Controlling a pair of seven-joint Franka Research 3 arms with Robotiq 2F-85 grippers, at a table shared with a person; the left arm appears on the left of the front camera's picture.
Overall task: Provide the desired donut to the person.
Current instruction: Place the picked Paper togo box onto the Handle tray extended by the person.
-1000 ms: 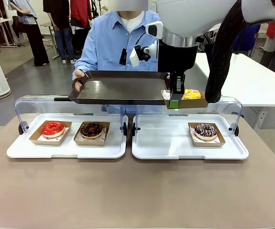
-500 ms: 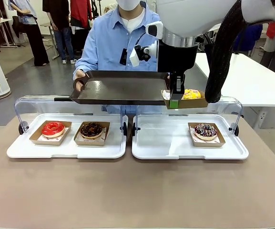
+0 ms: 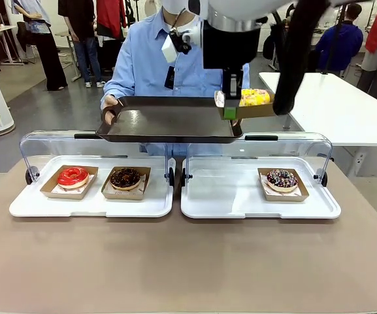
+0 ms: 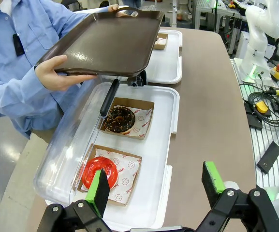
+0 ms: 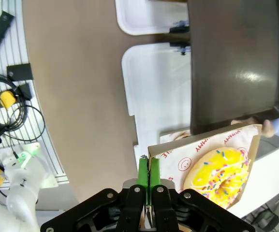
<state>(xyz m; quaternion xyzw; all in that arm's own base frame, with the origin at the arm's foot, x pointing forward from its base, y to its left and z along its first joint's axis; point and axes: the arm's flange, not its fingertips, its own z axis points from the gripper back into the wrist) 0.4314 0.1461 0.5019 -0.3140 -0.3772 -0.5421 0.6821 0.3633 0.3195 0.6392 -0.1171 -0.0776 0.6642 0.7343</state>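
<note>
The right claw [image 3: 230, 112] pinches shut on the rim of the paper boat [image 3: 259, 111], carrying the yellow sprinkled donut [image 3: 254, 97] level at the edge of the dark serving tray [image 3: 168, 122] that the person [image 3: 150, 62] holds out to receive it. The left claw [image 4: 156, 183] hangs wide open, holding nothing, well to the left of the red donut [image 4: 99, 172] on the desk [image 4: 216, 96], clear of the handover
</note>
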